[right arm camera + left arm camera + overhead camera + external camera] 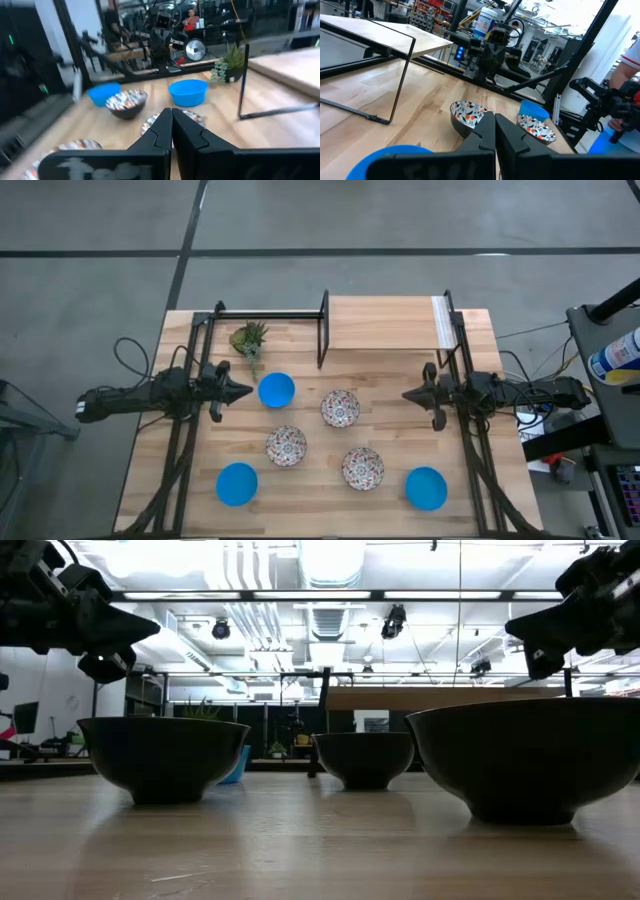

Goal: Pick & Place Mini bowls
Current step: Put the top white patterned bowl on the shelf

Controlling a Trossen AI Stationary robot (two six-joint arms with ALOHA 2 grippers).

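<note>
Three plain blue mini bowls [277,390] [237,484] [427,488] and three white floral mini bowls [340,408] [286,445] [363,468] stand upright on the wooden table [200,450]. My left gripper [245,391] hovers level at the table's left, shut and empty, its tip just left of the far blue bowl [385,160]. My right gripper [408,393] hovers level at the right, shut and empty, pointing toward the floral bowl [192,117] in the middle. In the low view both grippers [155,628] [510,628] hang well above the bowls.
A small green plant [248,340] stands at the far left, behind the far blue bowl. A raised wooden shelf [385,323] on a black frame [323,330] fills the far right. Black arm stands run along both sides of the table. Bare wood lies between the bowls.
</note>
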